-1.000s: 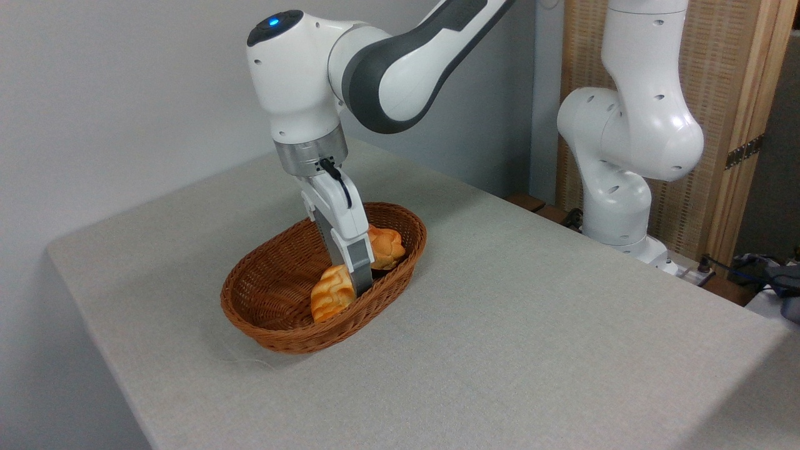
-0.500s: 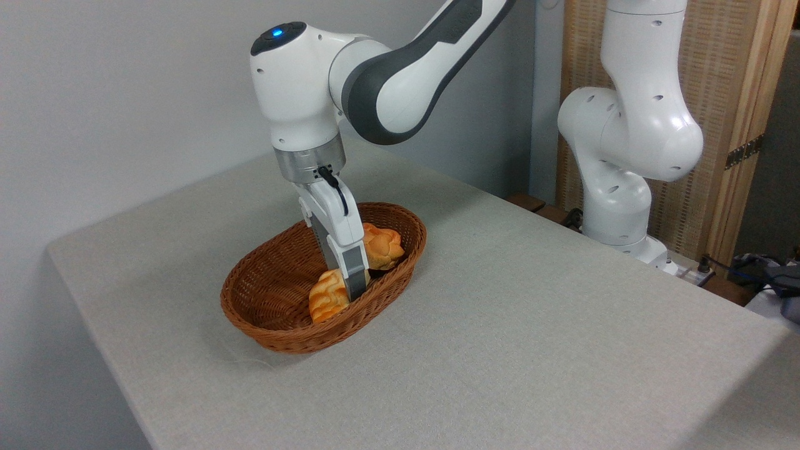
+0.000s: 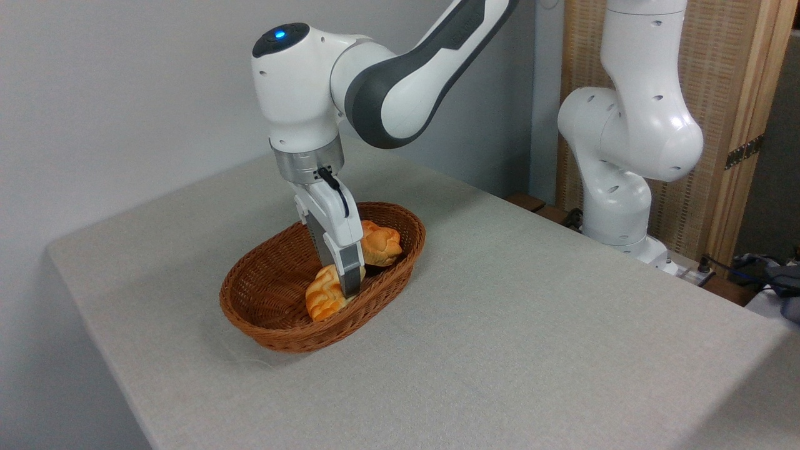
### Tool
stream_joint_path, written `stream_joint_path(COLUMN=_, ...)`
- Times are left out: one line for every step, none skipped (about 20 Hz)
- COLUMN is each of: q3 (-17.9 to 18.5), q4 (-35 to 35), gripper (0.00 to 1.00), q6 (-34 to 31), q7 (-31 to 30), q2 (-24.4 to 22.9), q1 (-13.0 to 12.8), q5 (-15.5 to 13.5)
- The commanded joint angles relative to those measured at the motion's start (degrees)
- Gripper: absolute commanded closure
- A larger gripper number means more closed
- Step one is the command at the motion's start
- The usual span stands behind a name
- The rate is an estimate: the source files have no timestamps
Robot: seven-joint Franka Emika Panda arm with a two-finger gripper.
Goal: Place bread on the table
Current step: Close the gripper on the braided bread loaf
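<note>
The bread (image 3: 322,299), a glossy golden braided loaf with pale stripes, lies in the near right part of a brown wicker basket (image 3: 265,332). My gripper (image 3: 350,289) reaches down into the basket and is closing on the loaf's right portion. The near finger (image 3: 350,269) covers that end, and the far finger is hidden behind it. The loaf still sits below the basket rim. The table (image 3: 531,312), covered in grey-beige cloth, spreads around the basket.
A small round orange bun (image 3: 382,245) sits in the basket's far end, just behind my gripper. My arm's white base (image 3: 619,206) stands at the table's far right edge. A wooden screen (image 3: 719,94) stands behind it.
My gripper has shifted slightly left and down inside the basket. The loaf moved left with it. The bun has stayed in place.
</note>
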Motion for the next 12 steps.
stream_joint_path(q3=0.17, q4=-0.74, gripper=0.46, q6=2.04, q7=-0.48, q2=0.23, q1=-0.77, q5=-1.6)
stream_joint_path(q3=0.17, q4=-0.74, gripper=0.46, q6=2.13, q7=-0.48, q2=0.23, q1=-0.77, q5=-1.6)
stream_joint_path(q3=0.17, q4=-0.74, gripper=0.46, q6=2.13, q7=-0.48, q2=0.23, q1=-0.77, q5=-1.68)
stream_joint_path(q3=0.17, q4=-0.74, gripper=0.46, q6=2.13, q7=-0.48, q2=0.23, q1=-0.77, q5=-1.6)
stream_joint_path(q3=0.17, q4=-0.74, gripper=0.46, q6=2.13, q7=-0.48, q2=0.23, q1=-0.77, q5=-1.6)
stream_joint_path(q3=0.17, q4=-0.74, gripper=0.46, q6=2.13, q7=-0.39, q2=0.23, q1=-0.77, q5=-1.6)
stream_joint_path(q3=0.17, q4=-0.74, gripper=0.46, q6=2.13, q7=-0.39, q2=0.23, q1=-0.77, q5=-1.6)
stream_joint_path(q3=0.17, q4=-0.74, gripper=0.46, q6=2.13, q7=-0.39, q2=0.23, q1=-0.77, q5=-1.6)
stream_joint_path(q3=0.17, q4=-0.74, gripper=0.46, q6=2.04, q7=-0.39, q2=0.23, q1=-0.77, q5=-1.6)
stream_joint_path(q3=0.17, q4=-0.74, gripper=0.46, q6=2.13, q7=-0.39, q2=0.23, q1=-0.77, q5=-1.6)
stream_joint_path(q3=0.17, q4=-0.74, gripper=0.46, q6=2.04, q7=-0.39, q2=0.23, q1=-0.77, q5=-1.6)
stream_joint_path(q3=0.17, q4=-0.74, gripper=0.48, q6=2.13, q7=-0.39, q2=0.14, q1=-0.77, q5=-1.6)
